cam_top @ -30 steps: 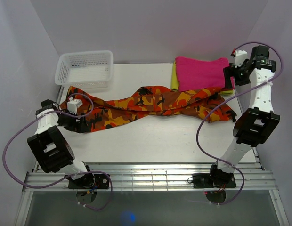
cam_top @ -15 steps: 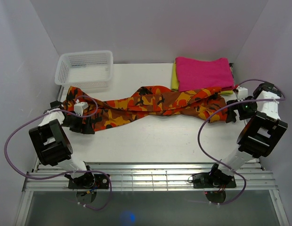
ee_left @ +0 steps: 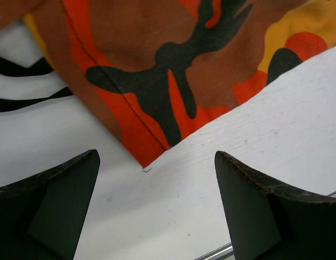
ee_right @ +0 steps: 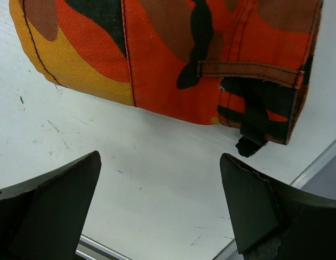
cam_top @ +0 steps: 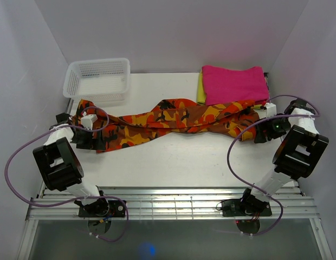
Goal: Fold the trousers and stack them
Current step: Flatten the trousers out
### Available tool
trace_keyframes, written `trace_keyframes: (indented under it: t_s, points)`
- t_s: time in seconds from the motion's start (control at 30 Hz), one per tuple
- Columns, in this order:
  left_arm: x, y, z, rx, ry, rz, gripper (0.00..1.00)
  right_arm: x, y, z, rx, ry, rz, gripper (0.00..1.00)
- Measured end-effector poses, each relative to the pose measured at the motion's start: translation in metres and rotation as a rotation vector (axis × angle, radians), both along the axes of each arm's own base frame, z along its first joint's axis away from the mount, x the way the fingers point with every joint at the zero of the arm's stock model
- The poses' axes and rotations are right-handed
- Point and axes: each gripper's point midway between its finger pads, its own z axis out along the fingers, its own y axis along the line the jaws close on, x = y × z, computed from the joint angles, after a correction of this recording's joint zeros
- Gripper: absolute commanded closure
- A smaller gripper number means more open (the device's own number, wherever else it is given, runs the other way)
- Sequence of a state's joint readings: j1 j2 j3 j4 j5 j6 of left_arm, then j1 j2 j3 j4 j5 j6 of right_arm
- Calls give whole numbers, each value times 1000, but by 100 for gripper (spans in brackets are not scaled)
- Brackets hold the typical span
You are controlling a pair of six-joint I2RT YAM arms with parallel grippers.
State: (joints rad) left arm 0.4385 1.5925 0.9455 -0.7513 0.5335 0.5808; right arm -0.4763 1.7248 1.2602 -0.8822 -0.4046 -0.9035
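Stretching across the table (cam_top: 173,162) from nine o'clock to three o'clock in the overhead view, the trousers (cam_top: 173,120) are laid out lengthwise, twisted and rumpled along the middle. The left gripper (cam_top: 95,142) is set low at the nine o'clock end, its jaws spread wide and nothing clasped. In its wrist view a pointed corner of the cloth is seen just beyond the two fingers (ee_left: 54,206), apart from both, and the rest of the garment is cut off by the top edge. The right gripper (cam_top: 261,134) is placed at the three o'clock end, likewise released. Its wrist view shows a waistband edge with a belt loop (ee_right: 249,70) and a dark tab at the corner, lying beyond the fingertips and not touched. From above, both sets of fingers are largely hidden under the wrists. A white mesh basket (cam_top: 97,78) is stood at eleven o'clock beside the trouser end; whether they touch cannot be told. At one o'clock a magenta folded cloth (cam_top: 233,84) is laid over a yellow cloth (cam_top: 201,89), of which only a strip is seen.
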Motion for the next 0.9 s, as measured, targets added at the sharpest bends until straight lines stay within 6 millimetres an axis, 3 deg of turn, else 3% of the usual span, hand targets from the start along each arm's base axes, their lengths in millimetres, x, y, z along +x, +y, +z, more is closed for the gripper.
trace_keyframes:
  t_s: [0.23,0.37,0.5,0.67,0.7,0.77,0.8,0.9]
  points:
    - [14,18,17,83,-45,75,2,-1,12,-6,64,-8,26,3]
    - [12,16,-1,50,24,102,3,-3,21,-14,121,14,40,2]
    - [18,16,-10,27,46,125,15,-4,25,-15,148,20,48,0]
    - [24,14,-12,12,49,149,38,-6,25,-16,143,25,47,0]
    - [26,14,-13,9,48,153,55,-6,24,-15,140,23,46,1]
    - [29,14,-16,-3,54,166,77,-5,23,-10,129,16,39,4]
    - [29,12,-20,-14,63,167,99,-2,20,-4,113,6,29,8]
    - [32,8,-21,-57,77,180,100,16,3,24,35,-69,-5,10]
